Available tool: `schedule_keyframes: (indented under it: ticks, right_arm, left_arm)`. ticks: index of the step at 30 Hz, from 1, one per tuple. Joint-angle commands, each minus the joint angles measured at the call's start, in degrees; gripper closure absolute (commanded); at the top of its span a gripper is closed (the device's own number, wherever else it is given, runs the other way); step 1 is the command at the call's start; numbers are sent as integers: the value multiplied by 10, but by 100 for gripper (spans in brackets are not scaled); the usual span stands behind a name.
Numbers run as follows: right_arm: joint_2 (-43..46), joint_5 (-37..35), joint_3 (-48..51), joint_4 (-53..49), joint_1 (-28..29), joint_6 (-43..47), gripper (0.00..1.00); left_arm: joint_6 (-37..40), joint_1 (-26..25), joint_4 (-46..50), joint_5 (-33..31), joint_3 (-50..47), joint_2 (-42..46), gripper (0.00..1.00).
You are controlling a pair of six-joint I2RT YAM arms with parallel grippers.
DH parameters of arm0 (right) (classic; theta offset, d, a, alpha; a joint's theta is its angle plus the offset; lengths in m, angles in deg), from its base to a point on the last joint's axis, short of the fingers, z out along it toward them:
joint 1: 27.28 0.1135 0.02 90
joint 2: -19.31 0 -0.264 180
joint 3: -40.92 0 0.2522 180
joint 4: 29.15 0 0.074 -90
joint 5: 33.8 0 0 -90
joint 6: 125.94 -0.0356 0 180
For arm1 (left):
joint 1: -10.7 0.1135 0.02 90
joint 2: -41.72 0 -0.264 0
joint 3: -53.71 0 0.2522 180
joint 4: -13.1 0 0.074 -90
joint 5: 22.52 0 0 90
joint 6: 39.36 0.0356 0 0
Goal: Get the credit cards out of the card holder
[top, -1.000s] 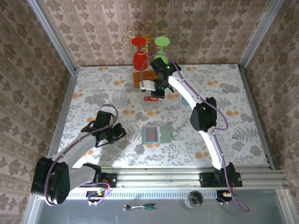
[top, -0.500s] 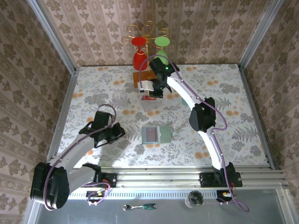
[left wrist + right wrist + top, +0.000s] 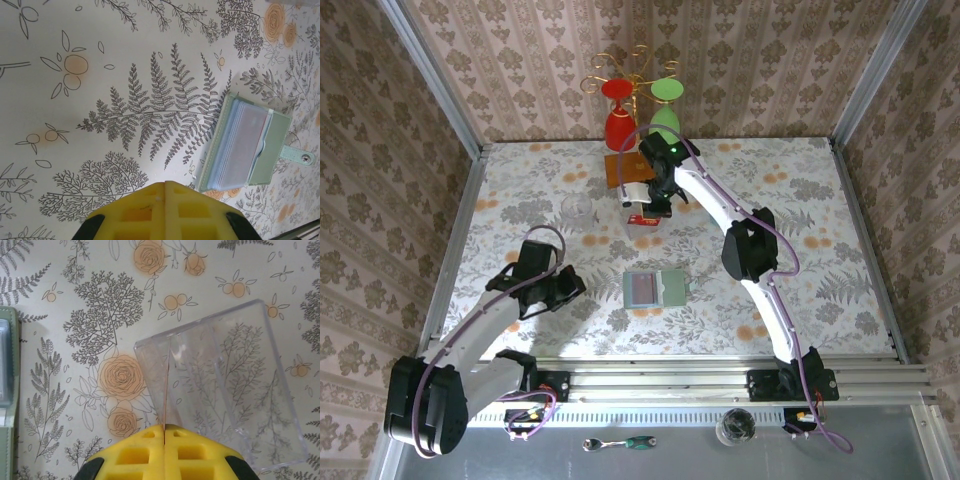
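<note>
The card holder (image 3: 656,288) lies open on the table, sage-green with grey-blue pockets (image 3: 245,145); its green edge shows at the left of the right wrist view (image 3: 9,390). My right gripper (image 3: 657,203) is far back and shut on a red credit card (image 3: 642,218). In the right wrist view that card (image 3: 164,390) is a thin edge-on line rising from the closed yellow fingers (image 3: 164,427), over the left part of a clear plastic tray (image 3: 235,390). My left gripper (image 3: 572,288) is shut on nothing (image 3: 165,184), left of the card holder and apart from it.
A gold rack with a red and a green cup (image 3: 640,100) stands at the back on an orange-brown base plate (image 3: 616,170). A clear glass (image 3: 576,210) sits left of the tray. The flowered table (image 3: 800,250) has walls on three sides.
My right gripper has moved slightly with the red card over the tray. The left gripper has hardly moved.
</note>
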State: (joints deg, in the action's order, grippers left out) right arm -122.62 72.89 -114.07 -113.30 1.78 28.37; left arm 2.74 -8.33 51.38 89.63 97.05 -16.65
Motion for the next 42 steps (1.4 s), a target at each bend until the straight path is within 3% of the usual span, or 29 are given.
schedule_keyframes:
  ticks: [1,7,16,27,42]
  right_arm:
    - [-7,-10,-10,-67,-1,-3,100]
    - [-1,-8,-12,-67,0,-14,100]
    - [47,-4,-10,20,9,-16,100]
    - [35,0,-10,86,15,17,100]
    - [-6,1,-8,43,-6,36,100]
  left_arm:
    - [10,4,13,-5,-5,4,95]
    - [10,4,14,-4,-6,4,95]
    - [9,6,13,-4,-8,6,95]
    - [8,7,7,-3,-12,-5,95]
    - [5,11,12,-5,-18,-2,95]
